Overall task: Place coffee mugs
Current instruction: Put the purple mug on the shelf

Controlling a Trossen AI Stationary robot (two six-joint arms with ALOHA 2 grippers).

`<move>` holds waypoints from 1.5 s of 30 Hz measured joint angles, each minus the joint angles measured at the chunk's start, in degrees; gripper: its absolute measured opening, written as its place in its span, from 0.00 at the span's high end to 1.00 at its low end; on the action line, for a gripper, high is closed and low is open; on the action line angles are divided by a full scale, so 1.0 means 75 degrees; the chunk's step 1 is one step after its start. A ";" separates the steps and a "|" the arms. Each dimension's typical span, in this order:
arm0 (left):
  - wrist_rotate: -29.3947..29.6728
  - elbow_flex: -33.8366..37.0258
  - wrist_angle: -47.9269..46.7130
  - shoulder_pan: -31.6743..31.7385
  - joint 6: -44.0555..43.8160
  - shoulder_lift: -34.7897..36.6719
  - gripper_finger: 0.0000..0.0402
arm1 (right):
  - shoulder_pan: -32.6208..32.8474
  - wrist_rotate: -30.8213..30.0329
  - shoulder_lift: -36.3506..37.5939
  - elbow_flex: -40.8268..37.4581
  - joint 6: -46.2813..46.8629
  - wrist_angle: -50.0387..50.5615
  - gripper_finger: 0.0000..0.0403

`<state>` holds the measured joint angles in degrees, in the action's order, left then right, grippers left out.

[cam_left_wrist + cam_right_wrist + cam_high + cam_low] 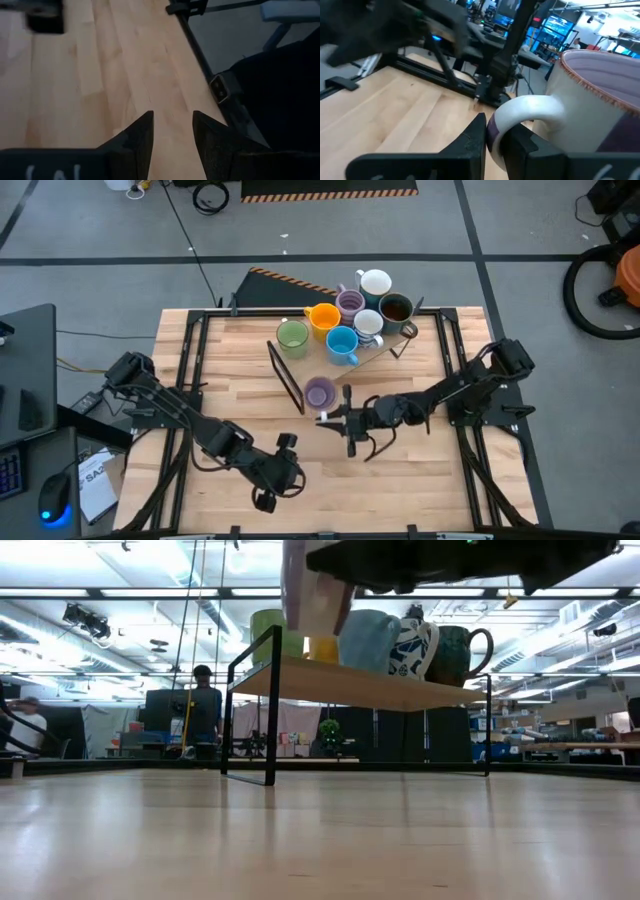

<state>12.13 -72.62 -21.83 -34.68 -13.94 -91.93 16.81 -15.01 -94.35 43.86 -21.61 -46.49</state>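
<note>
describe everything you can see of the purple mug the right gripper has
The lilac mug is small and round, upright with its mouth open upward, and looks glazed ceramic: cream-white outside with a purple patch, lilac inside, reddish-brown rim, white handle. The right gripper is shut on that handle. In the low view the mug hangs above the table, beside the rack's near end.

Pale wooden worktop (240,370), planks running lengthwise. Standing on it toward the far edge is a black-framed shelf rack (290,385) with a wooden board, its legs planted on the wood.
</note>
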 joint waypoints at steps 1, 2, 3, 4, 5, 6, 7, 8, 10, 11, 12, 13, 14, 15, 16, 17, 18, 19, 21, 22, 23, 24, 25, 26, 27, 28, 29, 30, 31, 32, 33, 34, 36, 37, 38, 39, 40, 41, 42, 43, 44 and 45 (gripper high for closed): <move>-0.0049 0.0000 0.0027 -0.0009 -0.0037 0.0014 0.65 | -0.0079 0.0055 0.0000 0.0034 0.0000 0.0002 0.88; -0.0071 0.0000 0.0032 -0.0009 -0.0049 0.0028 0.65 | -0.0158 0.0095 0.0000 0.0054 -0.0003 0.0002 0.88; -0.0090 0.0000 0.0024 -0.0012 -0.0052 0.0031 0.65 | -0.0243 0.0131 0.0010 0.0084 -0.0002 0.0043 0.88; -0.0136 0.0000 0.0015 -0.0012 -0.0057 0.0031 0.65 | -0.0337 0.0253 0.0022 0.0122 0.0021 0.0129 0.88; -0.0161 0.0000 -0.0014 -0.0014 -0.0054 0.0042 0.65 | -0.0439 0.0386 0.0023 0.0163 0.0053 0.0164 0.88; -0.0198 0.0000 -0.0022 -0.0028 -0.0057 0.0067 0.65 | -0.0532 0.0503 0.0023 0.0214 0.0088 0.0209 0.88; -0.0226 0.0000 0.0018 -0.0038 -0.0060 0.0088 0.65 | -0.0632 0.0596 0.0026 0.0271 0.0119 0.0275 0.88; -0.0235 -0.0001 0.0044 -0.0035 -0.0076 0.0099 0.65 | -0.0718 0.0672 0.0029 0.0335 0.0140 0.0374 0.88; -0.0252 -0.0002 -0.0046 -0.0035 -0.0067 0.0125 0.65 | -0.0896 0.0781 0.0035 0.0479 0.0238 0.0721 0.88; -0.0252 0.0000 -0.0096 -0.0035 -0.0067 0.0152 0.65 | -0.0981 0.0812 0.0035 0.0541 0.0293 0.0897 0.88; -0.0252 0.0000 -0.0061 -0.0035 -0.0078 0.0178 0.65 | -0.1056 0.0822 0.0035 0.0602 0.0336 0.1055 0.88; -0.0249 -0.0003 -0.0024 -0.0035 -0.0080 0.0189 0.65 | -0.1127 0.0821 0.0035 0.0664 0.0379 0.1198 0.88; -0.0252 -0.0003 -0.0039 -0.0038 -0.0076 0.0208 0.65 | -0.1200 0.0824 0.0035 0.0707 0.0429 0.1286 0.88; -0.0252 -0.0003 -0.0089 -0.0038 -0.0060 0.0214 0.65 | -0.1274 0.0854 0.0035 0.0742 0.0489 0.1365 0.88; -0.0252 -0.0003 -0.0065 -0.0038 -0.0060 0.0217 0.65 | -0.1355 0.0964 0.0035 0.0748 0.0559 0.1394 0.88; -0.0244 -0.0003 -0.0041 -0.0035 -0.0060 0.0222 0.65 | -0.1435 0.1111 0.0035 0.0748 0.0657 0.1415 0.88; -0.0227 -0.0003 -0.0059 -0.0035 -0.0059 0.0228 0.65 | -0.1506 0.1254 0.0035 0.0748 0.0739 0.1434 0.88; -0.0224 -0.0003 -0.0071 -0.0035 -0.0060 0.0229 0.65 | -0.1569 0.1362 0.0035 0.0748 0.0840 0.1435 0.88; -0.0210 -0.0003 -0.0101 -0.0035 -0.0060 0.0229 0.65 | -0.1692 0.1487 0.0035 0.0748 0.1077 0.1412 0.88; -0.0204 -0.0003 -0.0109 -0.0035 -0.0060 0.0229 0.65 | -0.1746 0.1562 0.0035 0.0748 0.1171 0.1415 0.88; -0.0199 -0.0003 -0.0116 -0.0035 -0.0060 0.0229 0.65 | -0.1794 0.1654 0.0035 0.0748 0.1244 0.1416 0.88; -0.0199 -0.0003 -0.0118 -0.0035 -0.0060 0.0229 0.65 | -0.1836 0.1759 0.0035 0.0748 0.1278 0.1418 0.88; -0.0195 -0.0003 -0.0118 -0.0035 -0.0060 0.0229 0.65 | -0.1872 0.1842 0.0035 0.0748 0.1291 0.1415 0.88; -0.0188 -0.0003 -0.0118 -0.0038 -0.0060 0.0229 0.65 | -0.1901 0.1946 0.0035 0.0748 0.1291 0.1415 0.88; -0.0185 -0.0003 -0.0115 -0.0038 -0.0060 0.0229 0.65 | -0.1922 0.2040 0.0035 0.0748 0.1291 0.1415 0.88; -0.0180 -0.0003 -0.0120 -0.0035 -0.0060 0.0229 0.65 | -0.1950 0.2121 0.0035 0.0748 0.1291 0.1415 0.88; -0.0171 -0.0003 -0.0116 -0.0035 -0.0060 0.0229 0.65 | -0.1977 0.2191 0.0035 0.0748 0.1305 0.1418 0.88; -0.0168 -0.0003 -0.0117 -0.0035 -0.0060 0.0229 0.65 | -0.1999 0.2220 0.0035 0.0748 0.1344 0.1415 0.87; -0.0167 -0.0003 -0.0118 -0.0035 -0.0060 0.0229 0.65 | -0.2018 0.2245 0.0035 0.0748 0.1411 0.1415 0.87; -0.0167 -0.0003 -0.0117 -0.0035 -0.0061 0.0229 0.65 | -0.2029 0.2245 0.0035 0.0748 0.1479 0.1415 0.87; -0.0168 -0.0003 -0.0118 -0.0035 -0.0069 0.0229 0.65 | -0.2046 0.2245 0.0035 0.0748 0.1516 0.1415 0.87; -0.0169 -0.0003 -0.0118 -0.0035 -0.0083 0.0229 0.65 | -0.2052 0.2238 0.0035 0.0748 0.1535 0.1413 0.87; -0.0170 -0.0003 -0.0118 -0.0038 -0.0092 0.0229 0.65 | -0.2054 0.2214 0.0035 0.0748 0.1531 0.1412 0.86; -0.0167 -0.0003 -0.0118 -0.0035 -0.0092 0.0229 0.65 | -0.2052 0.2182 0.0035 0.0748 0.1523 0.1408 0.85; -0.0167 -0.0003 -0.0118 -0.0035 -0.0095 0.0229 0.65 | -0.2049 0.2167 0.0035 0.0748 0.1517 0.1403 0.85; -0.0167 -0.0003 -0.0118 -0.0035 -0.0098 0.0229 0.65 | -0.2047 0.2160 0.0035 0.0748 0.1515 0.1400 0.84; -0.0167 -0.0003 -0.0118 -0.0035 -0.0104 0.0229 0.65 | -0.2047 0.2160 0.0035 0.0748 0.1516 0.1395 0.83; -0.0167 -0.0003 -0.0118 -0.0035 -0.0106 0.0229 0.65 | -0.2047 0.2161 0.0035 0.0748 0.1520 0.1396 0.82; -0.0167 -0.0003 -0.0118 -0.0035 -0.0109 0.0229 0.65 | -0.2047 0.2155 0.0035 0.0748 0.1519 0.1398 0.81; -0.0167 -0.0003 -0.0118 -0.0035 -0.0112 0.0229 0.65 | -0.2047 0.2146 0.0035 0.0748 0.1518 0.1398 0.80; -0.0167 -0.0003 -0.0118 -0.0035 -0.0112 0.0229 0.65 | -0.2047 0.2130 0.0035 0.0748 0.1518 0.1398 0.80; -0.0167 -0.0003 -0.0118 -0.0035 -0.0112 0.0229 0.65 | -0.2047 0.2087 0.0035 0.0748 0.1518 0.1398 0.79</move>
<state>10.87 -72.64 -22.72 -34.94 -14.79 -90.21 1.45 0.64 -94.08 49.47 -10.22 -36.01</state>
